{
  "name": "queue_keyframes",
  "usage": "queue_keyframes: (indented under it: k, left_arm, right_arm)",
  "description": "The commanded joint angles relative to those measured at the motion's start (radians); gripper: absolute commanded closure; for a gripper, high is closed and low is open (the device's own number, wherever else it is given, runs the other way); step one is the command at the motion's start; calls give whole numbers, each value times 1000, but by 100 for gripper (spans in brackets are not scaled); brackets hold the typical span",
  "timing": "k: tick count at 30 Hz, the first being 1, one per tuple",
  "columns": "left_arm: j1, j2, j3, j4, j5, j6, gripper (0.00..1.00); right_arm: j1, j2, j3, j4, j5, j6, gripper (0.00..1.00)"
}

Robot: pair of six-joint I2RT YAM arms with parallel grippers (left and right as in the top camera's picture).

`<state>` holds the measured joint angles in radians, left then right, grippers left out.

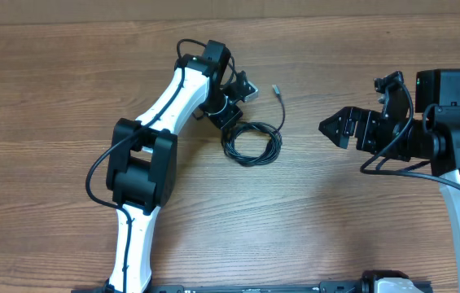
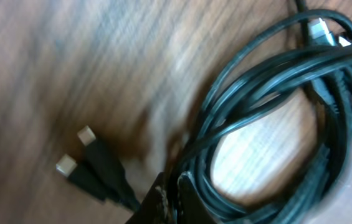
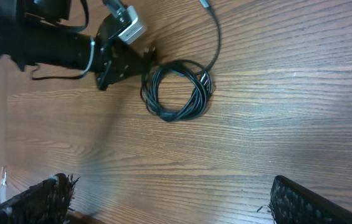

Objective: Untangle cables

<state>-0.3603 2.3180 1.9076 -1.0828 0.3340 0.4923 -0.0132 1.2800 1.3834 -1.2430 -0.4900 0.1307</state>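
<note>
cables [image 1: 251,142]: thin black cords wound into one loose round coil, strands crossing; flat on table [image 1: 50,98].
coil position: edge at the tip of left gripper [image 1: 228,114], touching or just beside; well apart from right gripper [image 1: 333,128], out ahead of its fingers.
loose end [image 1: 276,88]: trails from the coil's side away from left gripper, small silver plug.
paired plugs [image 2: 76,149]: two, silver-tipped, side by side near left fingertip.
left gripper state: wrist view blurred; fingers closed.
right gripper state: fingers spread wide.
in the way: left arm [image 1: 173,89] covers the coil's nearest edge from overhead.
</note>
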Motion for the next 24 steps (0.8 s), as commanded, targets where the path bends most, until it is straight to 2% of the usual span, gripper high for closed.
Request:
queue_keyframes:
  k: [1,4,7,10,13,16,21,24]
  left_arm:
    - [-5,-16,169,-128,27,-186,96]
    - [-8,-38,345,-296,78,-276,96]
    - [-23,-63,533,-437,254,-348,96]
    - [-35,-76,639,-506,365,-394,96]
    - [-48,-87,700,-542,399,-436,96]
    - [-53,-112,726,-559,342,-479,96]
    - [-8,-198,729,-571,114,-686,96]
    - [45,-272,729,-586,1,-763,96]
  right_arm:
    - [-4,-8,23,8,-2,1,0]
    - [-4,-8,23,26,-42,5,0]
    - [-4,-8,23,61,-105,35,0]
    - [-4,-8,23,85,-142,84,1]
    - [-4,-8,23,89,-152,117,4]
    - [-2,-6,23,93,-129,180,5]
    - [62,33,23,159,-46,323,6]
    - [133,89,23,225,-21,401,7]
